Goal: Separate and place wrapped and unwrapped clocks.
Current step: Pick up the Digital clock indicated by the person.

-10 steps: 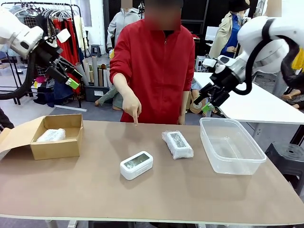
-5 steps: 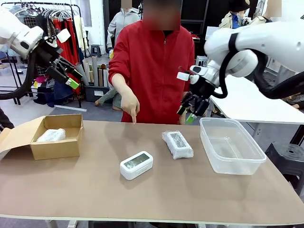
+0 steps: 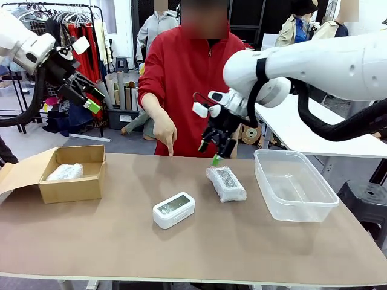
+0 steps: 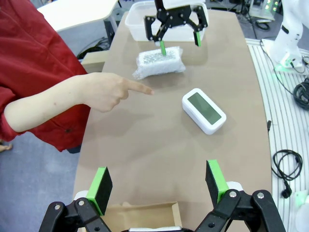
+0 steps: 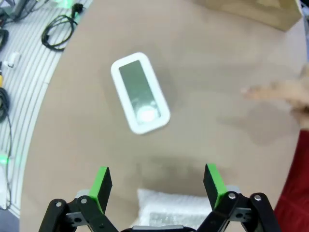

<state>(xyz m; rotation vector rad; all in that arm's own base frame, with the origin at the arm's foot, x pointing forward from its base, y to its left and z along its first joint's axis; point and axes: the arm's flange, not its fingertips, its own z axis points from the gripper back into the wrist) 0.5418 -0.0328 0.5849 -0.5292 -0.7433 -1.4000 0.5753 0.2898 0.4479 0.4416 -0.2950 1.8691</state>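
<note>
Right claw (image 3: 210,152) spread wide, nothing between the jaws, and it hangs over the middle of the table (image 3: 242,241). Starting nearest the robot's side: the bare white clock (image 3: 173,209) lies flat, grey-green screen up, on its own with open tabletop all round it. From the right wrist camera that clock (image 5: 140,93) sits beyond the parted green pads (image 5: 101,181).

One step farther across, and just to the right, lies the wrapped clock (image 3: 225,183), a crinkly whitish bundle with the dark face showing through. The right claw is poised right above its far end, fingers pointing down, one on each side. Whether a pad touches the wrap, I cannot tell. The left wrist camera sees the same pairing, claw (image 4: 179,42) over bundle (image 4: 159,63).

Right of that bundle stands a clear tub (image 3: 320,205), apart from it. Over at the left edge sits an open cardboard box (image 3: 72,188), and a second wrapped clock (image 3: 65,172) lies inside it.

At the far edge, the person's hand (image 3: 165,132) points one finger down at the tabletop, red sleeve above it.

Left claw (image 3: 94,98) is high up beyond the box, jaws apart too, holding nothing.
</note>
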